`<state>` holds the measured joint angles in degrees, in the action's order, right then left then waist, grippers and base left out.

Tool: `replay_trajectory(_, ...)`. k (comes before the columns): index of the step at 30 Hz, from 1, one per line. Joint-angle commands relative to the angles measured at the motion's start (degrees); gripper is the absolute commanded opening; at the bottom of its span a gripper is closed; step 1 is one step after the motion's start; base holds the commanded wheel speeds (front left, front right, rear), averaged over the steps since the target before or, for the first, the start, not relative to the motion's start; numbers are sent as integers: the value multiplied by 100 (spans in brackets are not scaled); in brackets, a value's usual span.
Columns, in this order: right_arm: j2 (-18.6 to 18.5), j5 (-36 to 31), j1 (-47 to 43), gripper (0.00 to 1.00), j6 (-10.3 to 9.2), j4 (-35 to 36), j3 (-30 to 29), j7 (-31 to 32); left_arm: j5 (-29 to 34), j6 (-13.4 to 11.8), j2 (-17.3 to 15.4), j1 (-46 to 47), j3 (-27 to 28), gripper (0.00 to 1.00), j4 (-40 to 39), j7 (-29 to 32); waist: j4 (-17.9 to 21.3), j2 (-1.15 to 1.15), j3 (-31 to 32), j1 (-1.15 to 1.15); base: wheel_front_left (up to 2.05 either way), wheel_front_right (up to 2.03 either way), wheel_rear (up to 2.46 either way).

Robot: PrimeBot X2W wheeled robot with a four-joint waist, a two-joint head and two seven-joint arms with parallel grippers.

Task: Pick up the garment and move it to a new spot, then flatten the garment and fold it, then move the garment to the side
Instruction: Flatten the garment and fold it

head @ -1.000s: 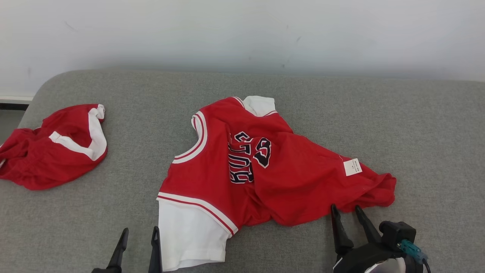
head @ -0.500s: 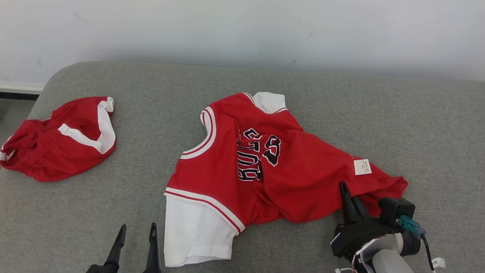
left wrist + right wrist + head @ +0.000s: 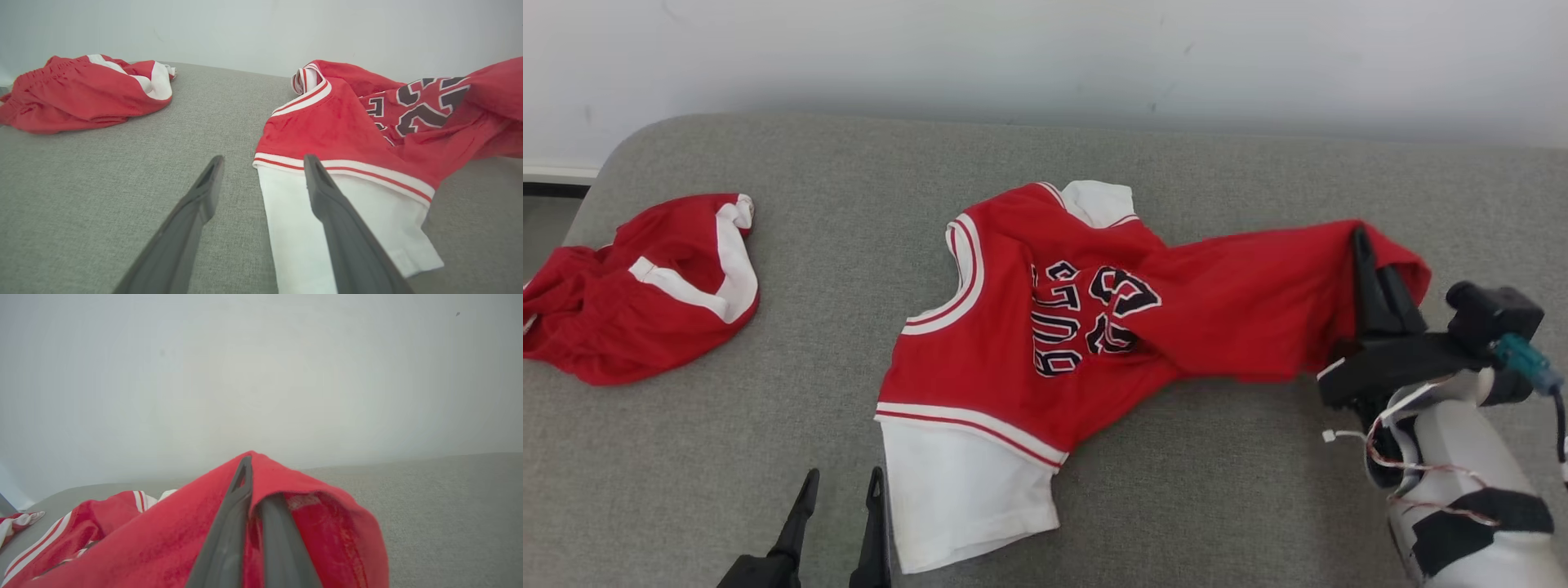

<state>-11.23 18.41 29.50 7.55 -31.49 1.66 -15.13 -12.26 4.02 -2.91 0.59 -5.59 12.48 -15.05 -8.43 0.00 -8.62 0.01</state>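
The garment is a red jersey (image 3: 1029, 327) with white sleeves and dark lettering, lying mid-surface on grey fabric. My right gripper (image 3: 1364, 245) is shut on its hem at the right and holds that end lifted off the surface; in the right wrist view the red jersey (image 3: 171, 535) drapes over the closed fingers (image 3: 241, 498). My left gripper (image 3: 841, 506) stands open low at the front, just left of the jersey's white sleeve (image 3: 964, 482). In the left wrist view the sleeve (image 3: 294, 220) lies between and under the fingers (image 3: 204, 192), untouched.
A second red and white garment (image 3: 645, 286) lies crumpled at the far left of the grey padded surface (image 3: 768, 408). A pale wall (image 3: 1045, 57) rises behind. Bare grey surface lies to the right and along the front.
My right gripper has closed on the jersey's right hem and lifted it up and back, stretching the cloth rightward. The head camera shifted slightly. The left gripper stayed put.
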Motion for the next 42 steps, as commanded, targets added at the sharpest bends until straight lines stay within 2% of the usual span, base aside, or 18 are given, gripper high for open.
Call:
replay_trajectory(1,-56,88,131,3,-13,-67,26,-2,-20,-4,3,71,-21,100,24,-19,-67,0,-58,-1,0,0,0)
replay_trajectory(4,-296,240,572,7,-13,-427,133,-2,-56,-3,4,104,-105,100,58,-19,-154,0,-131,-1,0,0,0)
replay_trajectory(7,-426,432,968,13,-13,-1076,259,25,-104,-17,4,142,-176,100,80,-19,-232,0,-169,-1,0,0,0)
replay_trajectory(9,-481,500,1183,37,-13,-1479,359,37,-137,-23,4,150,-214,100,100,-19,-273,0,-176,-1,0,0,0)
replay_trajectory(10,-510,503,1272,79,-13,-1652,411,31,-149,-32,4,152,-221,100,112,-19,-286,0,-175,-1,0,0,0)
replay_trajectory(11,-527,515,1338,100,-13,-1816,460,25,-162,-37,4,153,-232,100,122,-19,-299,0,-169,-1,0,0,0)
replay_trajectory(17,-467,692,1332,100,-13,-2255,805,-7,-218,-87,5,14,-223,100,149,-19,-228,0,-13,-1,0,0,0)
replay_trajectory(25,-484,830,628,100,-13,-1595,978,-10,-143,-77,4,-130,-193,100,133,-19,37,0,224,-1,0,0,0)
replay_trajectory(34,-333,671,-801,100,-13,-311,939,-3,40,-80,4,-324,-56,100,52,-19,208,0,464,-1,0,0,0)
replay_trajectory(38,-222,577,-1131,100,-13,-276,985,-3,80,-49,5,-332,-22,100,40,-19,187,0,474,-1,0,0,0)
replay_trajectory(42,-225,338,-1023,100,-13,-512,1009,-2,102,-21,4,-280,-31,100,59,-19,85,0,418,-1,0,0,0)
